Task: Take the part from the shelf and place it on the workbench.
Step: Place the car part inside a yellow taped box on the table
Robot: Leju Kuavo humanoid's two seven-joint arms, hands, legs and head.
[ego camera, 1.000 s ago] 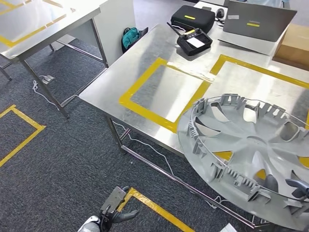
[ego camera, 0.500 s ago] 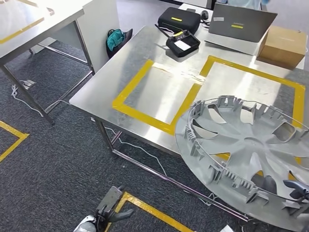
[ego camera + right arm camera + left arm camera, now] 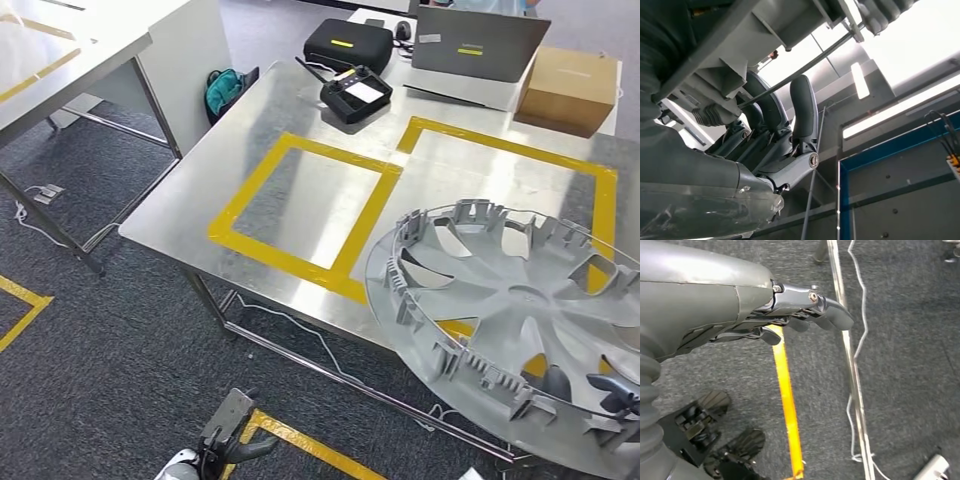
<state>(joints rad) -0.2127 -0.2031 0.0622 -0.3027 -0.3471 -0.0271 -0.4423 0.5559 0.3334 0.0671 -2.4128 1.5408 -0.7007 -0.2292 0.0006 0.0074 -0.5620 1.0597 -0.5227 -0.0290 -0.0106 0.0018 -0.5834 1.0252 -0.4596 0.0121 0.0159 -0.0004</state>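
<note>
Grey plastic wheel cover (image 3: 521, 320), gripped by my right hand (image 3: 615, 392), hung over the steel workbench (image 3: 226, 190); my left hand (image 3: 806, 315) hung empty, fingers apart.

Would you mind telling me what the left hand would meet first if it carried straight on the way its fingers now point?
Probably nothing on the way: the left hand hangs empty, fingers apart, over the dark carpet. Ahead of its fingertips, seemingly lower down, lie the table's metal floor rail and a white cable; depth is unclear.
</note>
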